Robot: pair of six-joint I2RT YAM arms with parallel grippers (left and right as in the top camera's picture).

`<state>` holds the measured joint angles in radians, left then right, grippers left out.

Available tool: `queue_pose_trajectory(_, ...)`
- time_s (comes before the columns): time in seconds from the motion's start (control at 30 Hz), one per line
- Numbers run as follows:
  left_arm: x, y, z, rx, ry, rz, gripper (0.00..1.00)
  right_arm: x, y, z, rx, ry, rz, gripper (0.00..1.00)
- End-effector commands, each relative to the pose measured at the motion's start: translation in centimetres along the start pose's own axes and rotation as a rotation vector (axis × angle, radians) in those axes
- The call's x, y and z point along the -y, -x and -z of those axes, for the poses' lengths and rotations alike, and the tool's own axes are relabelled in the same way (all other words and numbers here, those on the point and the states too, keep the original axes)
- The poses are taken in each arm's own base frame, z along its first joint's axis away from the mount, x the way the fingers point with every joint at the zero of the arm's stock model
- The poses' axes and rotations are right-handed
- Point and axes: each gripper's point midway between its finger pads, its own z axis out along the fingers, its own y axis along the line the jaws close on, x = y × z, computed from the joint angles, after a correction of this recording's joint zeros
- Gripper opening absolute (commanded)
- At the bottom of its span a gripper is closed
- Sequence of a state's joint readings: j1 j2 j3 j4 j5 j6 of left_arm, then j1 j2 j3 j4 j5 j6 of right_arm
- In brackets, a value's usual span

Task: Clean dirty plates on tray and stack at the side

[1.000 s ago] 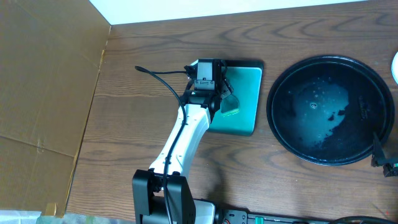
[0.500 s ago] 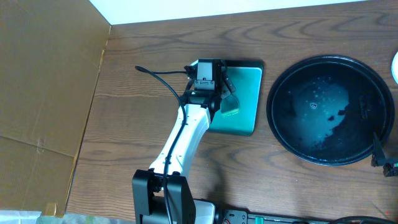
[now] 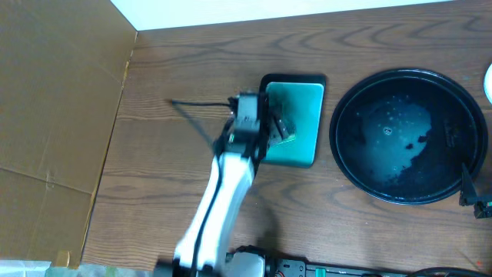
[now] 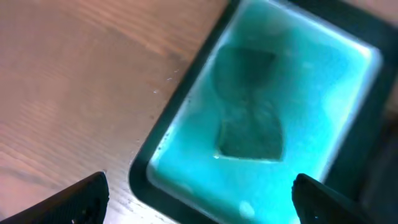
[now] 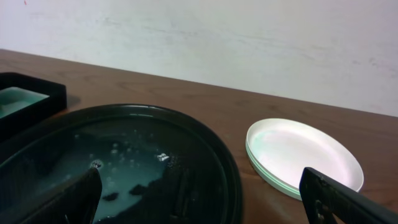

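The plates [image 5: 304, 154] sit stacked on the table to the right of the tray, the white one on top with mint rims under it; only an edge of the stack [image 3: 489, 81] shows in the overhead view. The round black tray [image 3: 344, 92] holds no plate; its wet floor shows pale foam and dark smears, and it also shows in the right wrist view [image 5: 224, 165]. My left gripper [image 4: 199, 198] is open and empty above the near edge of the teal dish [image 4: 323, 81], where a teal sponge [image 4: 250, 127] lies. My right gripper [image 5: 208, 199] is open and empty over the tray's near rim.
The rectangular black-rimmed teal dish [image 3: 304, 100] stands left of the tray. A cardboard sheet [image 3: 54, 115] covers the left of the table. A white wall [image 5: 205, 43] runs along the far edge. My left arm [image 3: 219, 192] reaches up from the front edge.
My left arm has swung and is blurred; its gripper has shifted a little left and toward the front. The sponge stays in the dish. The right arm has not moved.
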<state>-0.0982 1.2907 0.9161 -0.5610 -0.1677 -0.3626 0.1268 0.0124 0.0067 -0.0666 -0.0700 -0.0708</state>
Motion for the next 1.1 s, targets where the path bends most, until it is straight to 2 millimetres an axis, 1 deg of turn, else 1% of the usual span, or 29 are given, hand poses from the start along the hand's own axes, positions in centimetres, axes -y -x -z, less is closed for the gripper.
queue_pose_trajectory(0.0, 0.1, -1.8, 2.0, 0.088, -0.115, -0.18, 0.94, 0.3, -0.1, 0.0, -0.001, -0.015, 0.013, 0.99)
queue_pose_trajectory(0.1, -0.9, -3.3, 3.6, 0.228, -0.161, -0.153, 0.94, 0.3, -0.1, 0.0, -0.001, -0.015, 0.012, 0.99)
queue_pose_trajectory(0.17, -1.5, -4.1, 4.2, 0.309, -0.187, -0.14, 0.94, 0.3, -0.1, 0.0, -0.001, -0.015, 0.013, 0.99)
queue_pose_trajectory(0.27, -2.1, -5.3, 4.6, 0.411, -0.218, -0.13, 0.94, 0.3, -0.1, 0.0, -0.001, -0.015, 0.013, 0.99)
queue_pose_trajectory(0.33, -2.2, -5.4, 4.8, 0.478, -0.234, -0.135, 0.94, 0.3, -0.1, 0.0, -0.001, -0.015, 0.013, 0.99)
queue_pose_trajectory(0.43, -2.0, -4.7, 5.5, 0.61, -0.265, -0.144, 0.94, 0.3, -0.1, 0.0, -0.001, -0.015, 0.013, 0.99)
queue_pose_trajectory(0.5, -1.4, -4.6, 5.7, 0.682, -0.291, -0.203, 0.94, 0.3, -0.1, 0.0, -0.001, -0.015, 0.013, 0.99)
queue_pose_trajectory(0.53, -1.0, -4.6, 5.9, 0.734, -0.3, -0.27, 0.94, 0.3, -0.1, 0.0, -0.001, -0.015, 0.013, 0.99)
queue_pose_trajectory(0.67, -1.0, -5.0, 5.6, 0.796, -0.287, -0.321, 0.94, 0.3, -0.1, 0.0, -0.001, -0.015, 0.013, 0.99)
queue_pose_trajectory(0.9, -1.4, -5.8, 5.0, 0.81, -0.286, -0.309, 0.94, 0.3, -0.1, 0.0, -0.002, -0.015, 0.013, 0.99)
queue_pose_trajectory(1.07, -2.9, -6.0, 4.9, 0.796, -0.275, -0.192, 0.94, 0.3, -0.1, 0.0, -0.001, -0.015, 0.012, 0.99)
